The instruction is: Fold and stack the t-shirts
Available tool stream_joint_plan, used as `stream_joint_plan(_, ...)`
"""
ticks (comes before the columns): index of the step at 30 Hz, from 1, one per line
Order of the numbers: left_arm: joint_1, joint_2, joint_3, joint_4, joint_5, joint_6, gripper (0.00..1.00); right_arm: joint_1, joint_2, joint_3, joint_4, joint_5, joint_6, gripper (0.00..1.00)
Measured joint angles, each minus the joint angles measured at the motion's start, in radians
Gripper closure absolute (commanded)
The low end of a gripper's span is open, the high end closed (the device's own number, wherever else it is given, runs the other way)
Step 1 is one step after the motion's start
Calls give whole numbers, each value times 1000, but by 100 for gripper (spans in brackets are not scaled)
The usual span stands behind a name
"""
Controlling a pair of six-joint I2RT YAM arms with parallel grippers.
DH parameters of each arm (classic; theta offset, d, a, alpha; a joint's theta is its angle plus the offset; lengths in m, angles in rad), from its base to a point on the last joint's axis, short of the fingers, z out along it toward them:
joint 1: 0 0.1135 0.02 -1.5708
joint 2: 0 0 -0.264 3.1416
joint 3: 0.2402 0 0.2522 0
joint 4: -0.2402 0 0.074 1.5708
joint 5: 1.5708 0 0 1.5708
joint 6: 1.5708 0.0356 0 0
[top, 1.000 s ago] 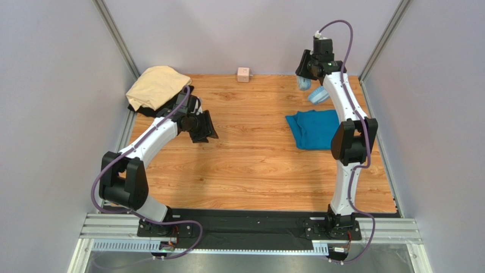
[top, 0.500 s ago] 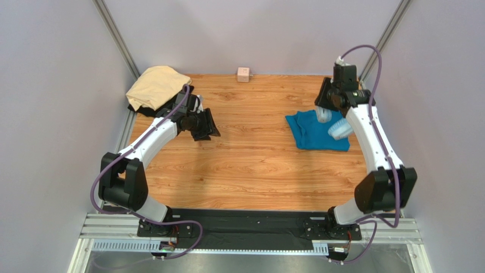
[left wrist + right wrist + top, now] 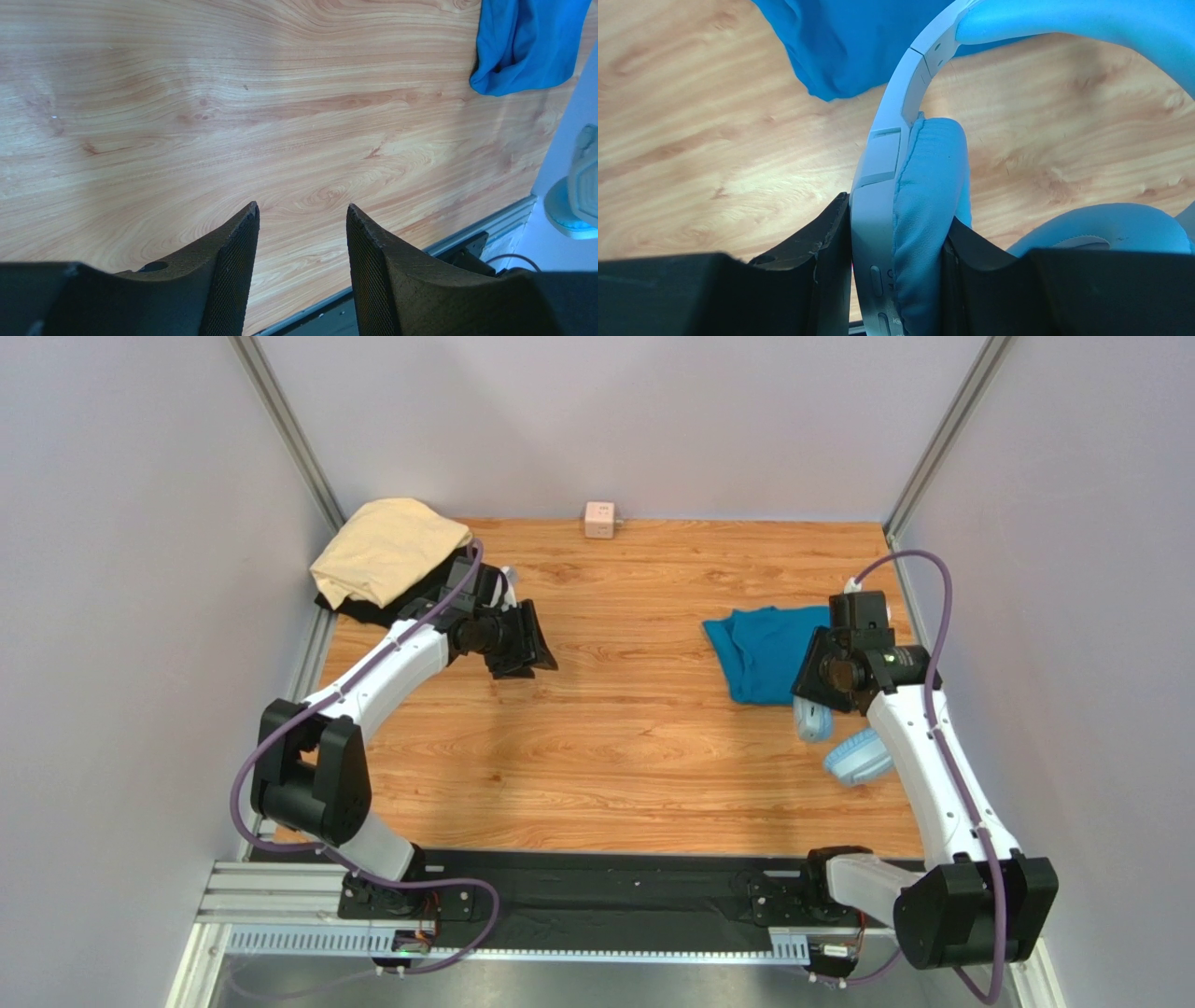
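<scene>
The light-blue headphones (image 3: pixel 906 203) are being gripped by the right fingers (image 3: pixel 826 238), which are being pressed against the band and one ear cushion from both sides. They are being held just near of the teal t-shirt (image 3: pixel 765 651), toward the right edge of the desk (image 3: pixel 631 742). This is judged to be a way of keeping them off the cloth so that it can be spread and folded freely. Whether the lower cup is being rested on the wood cannot be told.

The left fingers (image 3: pixel 235 259) are being kept parted, with nothing between them, over bare wood beside the pile in the far left corner. There the cream t-shirt (image 3: pixel 379 546) is being left bunched on top of the black t-shirt (image 3: pixel 362 611), so neither is being folded yet. The teal one is lying crumpled and well apart from that pile, on the right side. A small pink cube (image 3: pixel 601 520) is being left at the far edge, clear of all three.
</scene>
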Motion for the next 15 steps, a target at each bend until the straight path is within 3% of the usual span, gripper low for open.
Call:
stream_joint_plan(8, -14, -9, -8, 1, 1, 0, 44, 0, -6, -198, 4, -9, 65, 100)
stream_joint_plan(15, -14, -19, -19, 0, 2, 1, 44, 0, 29, -225, 43, -26, 95, 100)
